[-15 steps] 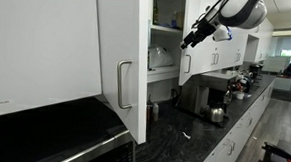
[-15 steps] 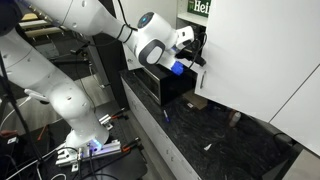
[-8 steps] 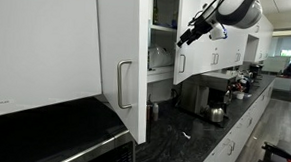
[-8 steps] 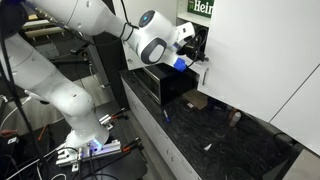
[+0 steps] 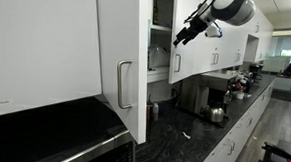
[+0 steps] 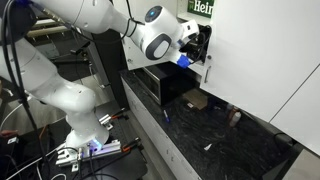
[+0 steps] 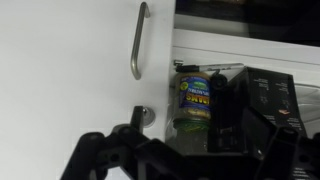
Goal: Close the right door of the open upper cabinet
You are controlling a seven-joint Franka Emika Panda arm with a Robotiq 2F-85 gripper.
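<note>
The upper cabinet [image 5: 164, 32] stands open, with white shelves, a jar and boxes inside. Its right door [image 5: 199, 44] is a plain white panel with a small slim handle [image 5: 178, 63], swung partway toward the opening. My gripper [image 5: 182, 35] is at the door's outer face near its free edge, above the handle, and looks open and empty. It also shows in an exterior view [image 6: 201, 46] against the same door [image 6: 230, 50]. In the wrist view a white door face with a slim handle [image 7: 138, 40] fills the left. My dark fingers [image 7: 180, 150] lie along the bottom.
A large white door with a big curved handle [image 5: 123, 85] hangs in the foreground. A jar with a blue label [image 7: 195, 100] stands beside the door. Coffee machines and a kettle [image 5: 217, 113] sit on the dark counter [image 6: 210, 130]. A black appliance [image 6: 165, 85] stands below the gripper.
My gripper has moved a little up and toward the cabinet opening. The right door has swung with it, narrowing the gap.
</note>
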